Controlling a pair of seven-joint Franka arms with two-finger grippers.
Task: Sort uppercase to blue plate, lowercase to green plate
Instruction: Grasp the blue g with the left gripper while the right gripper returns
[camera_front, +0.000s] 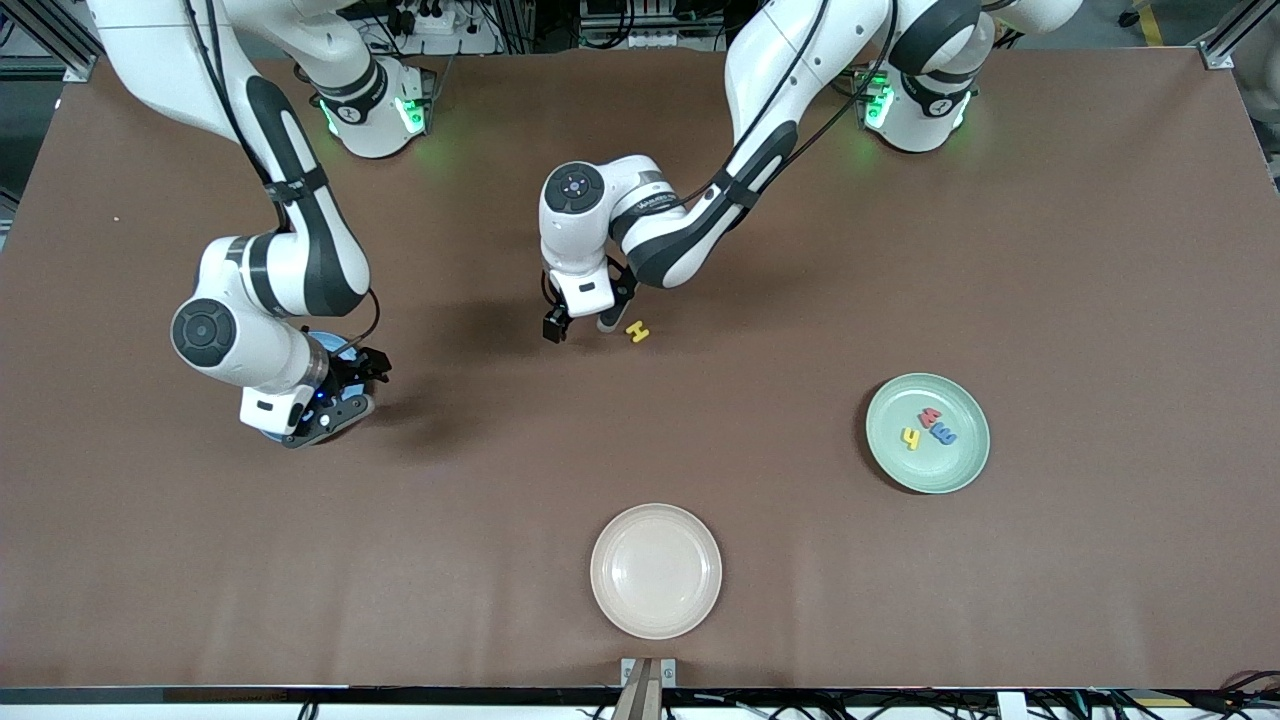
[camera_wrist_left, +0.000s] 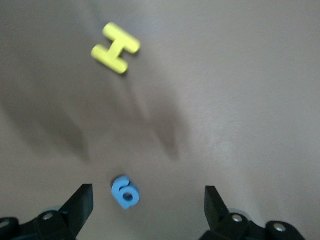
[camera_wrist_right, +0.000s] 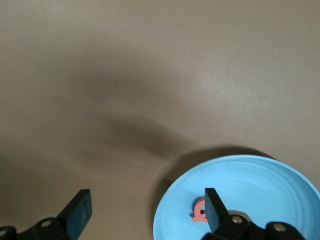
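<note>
My left gripper (camera_front: 580, 326) is open, low over the middle of the table. In the left wrist view the blue lowercase g (camera_wrist_left: 125, 192) lies on the table between its fingers (camera_wrist_left: 84, 199), closer to one of them and touching neither. The yellow uppercase H (camera_front: 637, 331) (camera_wrist_left: 116, 48) lies just beside that gripper. My right gripper (camera_front: 355, 390) (camera_wrist_right: 145, 197) hangs open and empty over the rim of the blue plate (camera_front: 328, 342) (camera_wrist_right: 265, 187), which holds a red G (camera_wrist_right: 199, 212). The green plate (camera_front: 965, 460) holds a yellow h (camera_front: 910, 437), a blue m (camera_front: 942, 434) and a small red piece (camera_front: 930, 416).
An empty cream plate (camera_front: 655, 620) sits near the table's front edge, nearer the front camera than the left gripper. Bare brown table lies between the three plates. The right arm covers most of the blue plate in the front view.
</note>
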